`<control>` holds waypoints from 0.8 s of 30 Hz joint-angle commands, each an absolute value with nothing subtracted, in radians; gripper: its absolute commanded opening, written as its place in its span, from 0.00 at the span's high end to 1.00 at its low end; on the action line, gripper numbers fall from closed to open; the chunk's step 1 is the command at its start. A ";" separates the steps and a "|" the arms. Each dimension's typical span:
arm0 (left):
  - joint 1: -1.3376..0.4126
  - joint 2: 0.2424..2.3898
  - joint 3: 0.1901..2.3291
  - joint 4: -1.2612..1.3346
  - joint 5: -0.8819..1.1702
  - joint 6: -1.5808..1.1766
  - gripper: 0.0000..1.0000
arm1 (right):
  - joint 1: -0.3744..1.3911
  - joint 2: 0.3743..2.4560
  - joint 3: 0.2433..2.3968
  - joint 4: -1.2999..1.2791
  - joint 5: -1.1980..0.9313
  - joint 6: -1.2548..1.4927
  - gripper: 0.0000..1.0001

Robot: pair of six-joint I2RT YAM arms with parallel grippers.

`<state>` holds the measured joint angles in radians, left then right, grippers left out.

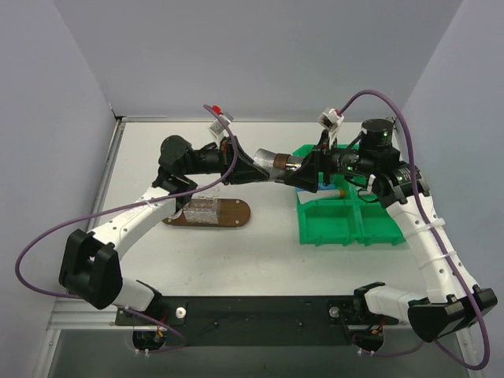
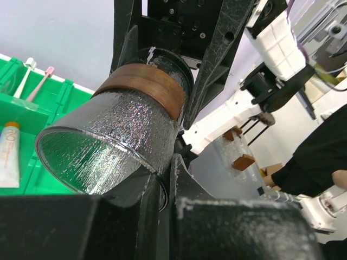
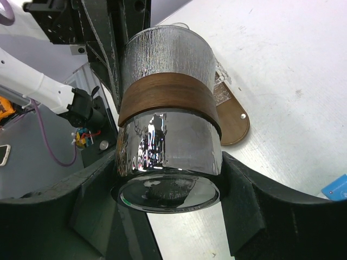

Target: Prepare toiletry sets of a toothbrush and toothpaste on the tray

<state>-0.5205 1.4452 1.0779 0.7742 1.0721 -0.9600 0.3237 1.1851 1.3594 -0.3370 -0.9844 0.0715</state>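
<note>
Looking down from overhead, found a clear ribbed cup [image 1: 277, 163] with a brown wooden band held level in mid-air. Left gripper [image 1: 262, 169] closed on its rim, right gripper [image 1: 298, 168] clamped round its base. Saw the dark oval wooden tray [image 1: 236, 213] on the white table [image 1: 268, 268], bearing a second clear cup [image 1: 201, 211], left of the green plastic bin [image 1: 331, 232].

Through the left wrist, noted the glittering mouth up close. Spotted an orange-and-white toothpaste tube [image 2: 8, 157] and two slim toothbrushes [image 2: 42, 82] in bin compartments.

Through the right wrist, met the round glossy base between matte black fingers [image 3: 255, 206].
</note>
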 commanded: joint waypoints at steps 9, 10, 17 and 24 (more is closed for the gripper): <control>-0.488 1.293 1.267 -0.069 0.982 -0.239 1.00 | 0.351 1.095 1.376 -0.356 -0.871 -0.051 0.30; -0.468 1.289 1.263 -0.071 1.003 -0.239 1.00 | 0.350 1.089 1.373 -0.360 -0.861 -0.055 0.30; -0.436 1.282 1.320 -0.319 0.991 -0.063 1.00 | 0.325 1.071 1.365 -0.394 -0.827 -0.075 0.13; -0.472 1.411 1.611 -0.869 0.638 0.369 1.00 | 0.310 1.035 1.365 -0.472 -0.755 -0.146 0.12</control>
<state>-0.4488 1.3930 1.4685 -0.5938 0.8700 0.0692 0.3199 1.0702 1.3590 -0.4404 -0.7963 -0.0864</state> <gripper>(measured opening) 0.160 0.872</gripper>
